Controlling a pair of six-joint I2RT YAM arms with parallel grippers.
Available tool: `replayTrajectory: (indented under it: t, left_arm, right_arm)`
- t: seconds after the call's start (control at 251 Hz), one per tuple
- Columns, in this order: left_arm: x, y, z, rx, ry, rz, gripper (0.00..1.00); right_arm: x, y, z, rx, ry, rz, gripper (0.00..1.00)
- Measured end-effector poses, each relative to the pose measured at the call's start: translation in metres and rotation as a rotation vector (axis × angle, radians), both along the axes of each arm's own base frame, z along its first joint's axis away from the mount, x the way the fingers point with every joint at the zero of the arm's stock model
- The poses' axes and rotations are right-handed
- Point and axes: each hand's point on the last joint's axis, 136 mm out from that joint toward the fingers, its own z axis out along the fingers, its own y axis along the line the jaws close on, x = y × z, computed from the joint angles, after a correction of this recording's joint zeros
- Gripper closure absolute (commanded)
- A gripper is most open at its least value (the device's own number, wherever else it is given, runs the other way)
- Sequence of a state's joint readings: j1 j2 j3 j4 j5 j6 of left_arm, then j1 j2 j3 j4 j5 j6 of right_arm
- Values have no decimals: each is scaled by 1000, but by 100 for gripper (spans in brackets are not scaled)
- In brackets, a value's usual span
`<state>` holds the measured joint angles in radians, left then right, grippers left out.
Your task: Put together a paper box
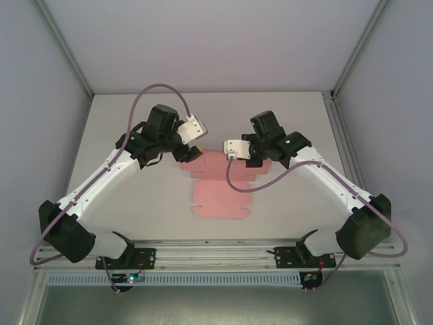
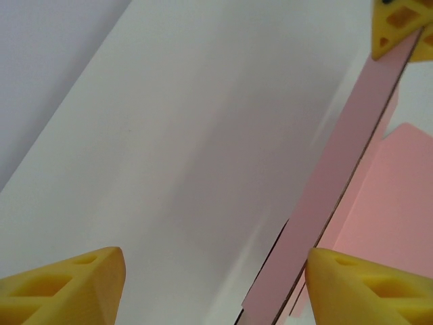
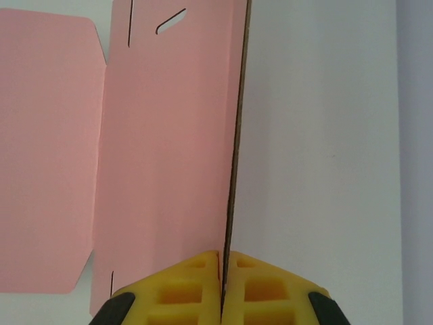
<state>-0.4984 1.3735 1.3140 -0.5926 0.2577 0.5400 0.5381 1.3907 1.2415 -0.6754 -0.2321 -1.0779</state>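
Right pincer [image 3: 222, 291] clenched on raised flap [image 2: 338, 196] of pink paper box [image 1: 220, 200].
Left pincer [image 2: 215, 264] gapes, released, beside it; wrists [image 1: 238, 147] hide the box's far end on the table [image 1: 135, 203].

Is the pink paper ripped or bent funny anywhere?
No rips show. The pink die-cut card sheet lies flat, except one panel standing upright, pinched by the right gripper with shut jaws: a fold, not damage.

White table [image 1: 135, 203] lies flat beneath the jaws; grey walls [image 1: 203, 40] stand beyond them, aluminium posts [image 1: 63, 47] at the far corners.
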Motion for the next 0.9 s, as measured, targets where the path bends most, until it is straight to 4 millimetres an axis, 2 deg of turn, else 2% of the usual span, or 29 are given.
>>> replayTrajectory:
  t: [0.112,0.172,0.295,0.343,0.499,0.635,0.702,0.774,0.898]
  left_arm:
    - [-5,2,-1,14,-16,-24,28]
    - [-8,2,-1,14,-15,-36,31]
    - [-10,-3,-5,8,4,-59,55]
    - [-9,-7,-7,-3,24,-59,60]
    - [-10,-13,-11,-8,42,-77,58]
    - [-10,-14,-12,-3,39,-79,45]
    - [-10,-14,-14,4,38,-83,45]
    - [-11,-15,-17,13,45,-87,51]
    - [-10,-17,-23,26,58,-86,53]
  right_arm:
    - [-2,1,0,4,6,9,100]
    - [-3,2,0,10,11,15,100]
    - [-3,1,0,12,14,12,100]
    - [-2,0,0,12,13,8,100]
    - [2,-4,-1,1,10,-19,100]
    - [5,-3,6,16,11,-41,100]
    - [8,0,15,36,-1,-41,100]
    - [8,3,22,55,-7,-36,100]
    - [7,3,22,54,6,-36,100]
